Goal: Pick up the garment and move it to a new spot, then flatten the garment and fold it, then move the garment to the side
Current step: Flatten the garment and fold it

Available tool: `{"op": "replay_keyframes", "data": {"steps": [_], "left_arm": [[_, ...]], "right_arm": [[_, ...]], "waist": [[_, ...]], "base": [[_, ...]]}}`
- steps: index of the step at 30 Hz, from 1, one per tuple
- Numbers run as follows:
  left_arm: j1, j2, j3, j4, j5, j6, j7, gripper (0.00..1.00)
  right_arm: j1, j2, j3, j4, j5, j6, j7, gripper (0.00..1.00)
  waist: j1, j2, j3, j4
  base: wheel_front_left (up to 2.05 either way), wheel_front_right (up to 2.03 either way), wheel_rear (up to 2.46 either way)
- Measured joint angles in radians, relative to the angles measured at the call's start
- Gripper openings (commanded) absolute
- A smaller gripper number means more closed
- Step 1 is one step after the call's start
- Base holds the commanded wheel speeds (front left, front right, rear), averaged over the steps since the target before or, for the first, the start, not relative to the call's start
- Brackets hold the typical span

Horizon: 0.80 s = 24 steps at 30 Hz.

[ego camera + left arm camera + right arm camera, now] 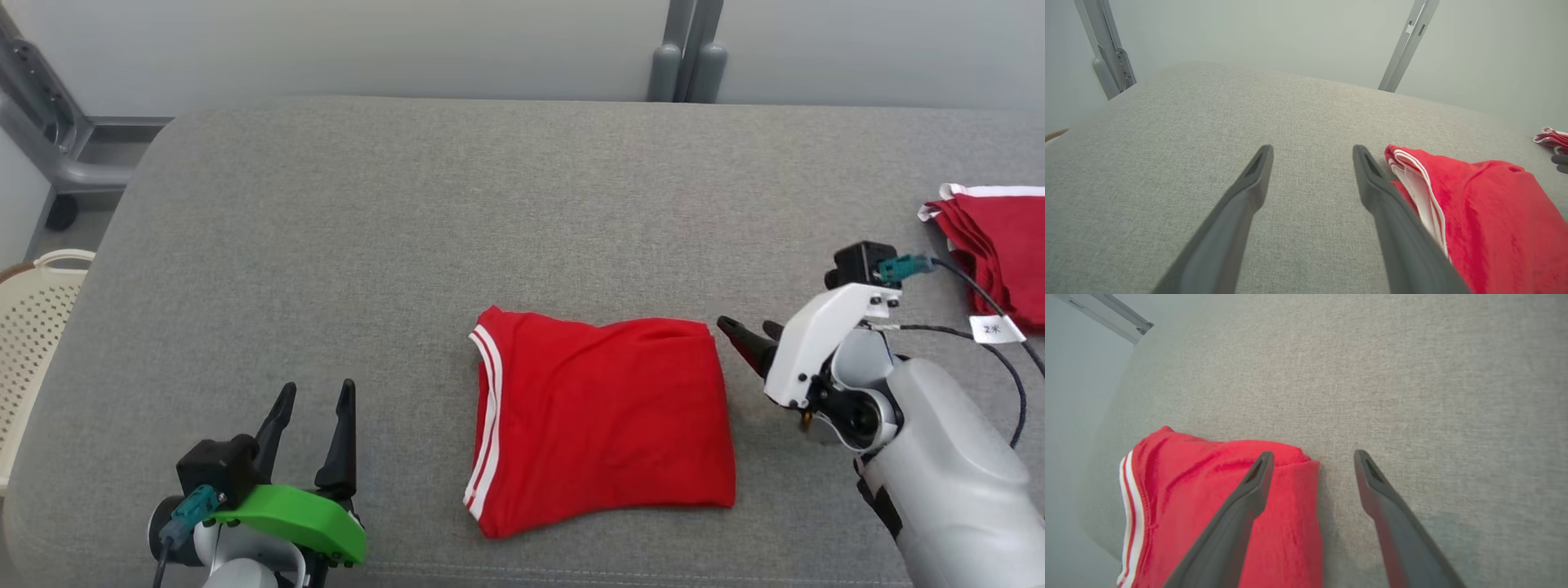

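Note:
The garment (600, 416) is a red piece with white stripes along its left edge, folded into a rough square near the front of the grey padded table (408, 229). My right gripper (747, 331) stands open just right of the garment's top right corner, holding nothing. In the right wrist view its fingers (1241, 510) straddle the garment's (1208, 506) right edge from above. My left gripper (314, 400) is open at the lower left, well left of the garment. The left wrist view shows the striped edge of the garment (1474, 216) beside the left gripper's (1312, 153) right finger.
A second red and white cloth (1000, 245) lies at the table's right edge. A cream perforated basket (37, 327) stands off the table's left side. Grey metal frame posts (690, 49) rise behind the table.

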Motion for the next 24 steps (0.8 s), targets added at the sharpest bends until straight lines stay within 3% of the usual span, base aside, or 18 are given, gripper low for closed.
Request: {"op": "replay_keyframes", "data": {"steps": [5, 11, 16, 20, 24], "left_arm": [[0.001, 0.0, -0.001, -0.005, 0.0, 0.001, 0.0, 1.0], [0.0, -0.001, -0.007, -0.006, 0.0, 0.001, 0.0, 1.0], [-0.001, -0.001, -0.011, -0.003, -0.001, -0.001, 0.0, 1.0], [-0.004, -0.001, -0.016, 0.001, -0.001, -0.005, 0.0, 1.0], [-0.005, 0.002, -0.021, 0.002, -0.001, -0.005, 0.0, 1.0]], "right_arm": [[0.126, 0.013, -0.115, -0.164, -0.062, 0.0, 0.11, 1.0], [0.271, 0.087, -0.249, -0.417, -0.155, 0.0, 0.261, 1.0], [0.336, 0.129, -0.316, -0.552, -0.205, 0.0, 0.339, 1.0], [0.376, 0.148, -0.361, -0.612, -0.234, 0.0, 0.382, 1.0], [0.378, 0.148, -0.378, -0.579, -0.186, 0.0, 0.366, 1.0]], "waist": [[0.0, 0.0, -0.006, -0.034], [0.0, 0.0, -0.001, -0.055], [0.0, 0.0, 0.001, -0.055], [0.0, 0.0, 0.001, -0.051], [0.0, 0.0, 0.002, -0.044]], "base": [[0.0, 0.0, 0.0], [0.0, 0.0, 0.0], [0.0, 0.0, 0.0], [0.0, 0.0, 0.0], [0.0, 0.0, 0.0]]}}
